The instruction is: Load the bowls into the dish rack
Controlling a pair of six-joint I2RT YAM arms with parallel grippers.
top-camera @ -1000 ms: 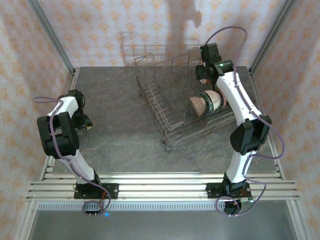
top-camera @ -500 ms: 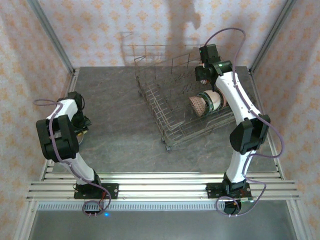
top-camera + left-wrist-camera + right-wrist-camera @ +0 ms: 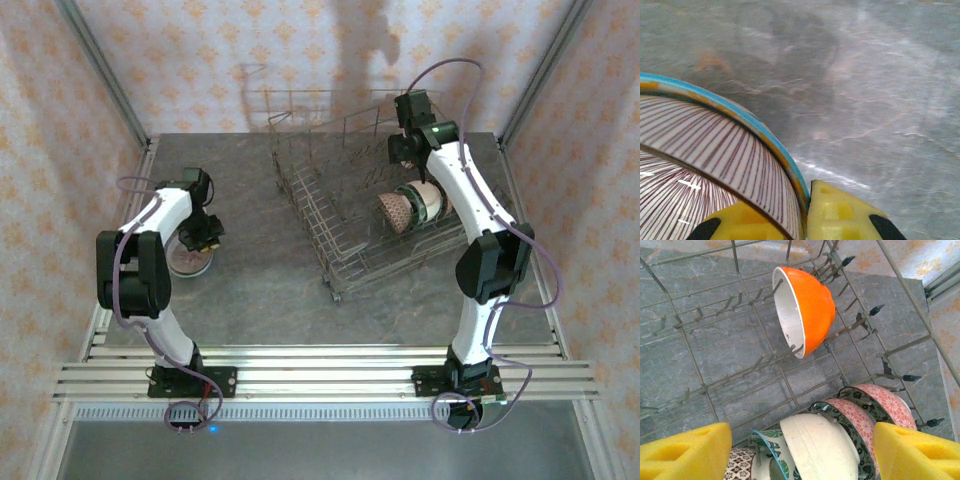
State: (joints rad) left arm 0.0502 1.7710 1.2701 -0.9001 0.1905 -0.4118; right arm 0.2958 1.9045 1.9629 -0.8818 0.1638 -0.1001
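Low on the left of the table (image 3: 250,290), the left claw (image 3: 805,210) is clenched on a striped, blue-edged bowl (image 3: 715,150), the rim pinched between its yellow pads. Farther back on the right, the dish rack (image 3: 330,225) holds an orange bowl (image 3: 812,302) on edge among the tines and, beside it, a row of patterned bowls (image 3: 855,417). The right claw (image 3: 802,455) hangs released above that row, touching none

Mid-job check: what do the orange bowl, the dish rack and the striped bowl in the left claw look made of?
The orange bowl: likely glazed ceramic, glossy orange outside, white inside. The dish rack: thin silver-grey metal wire, some tines dark-tipped, perhaps coated. The striped bowl: probably glazed ceramic too, fine brown lines, blue rim catching light.
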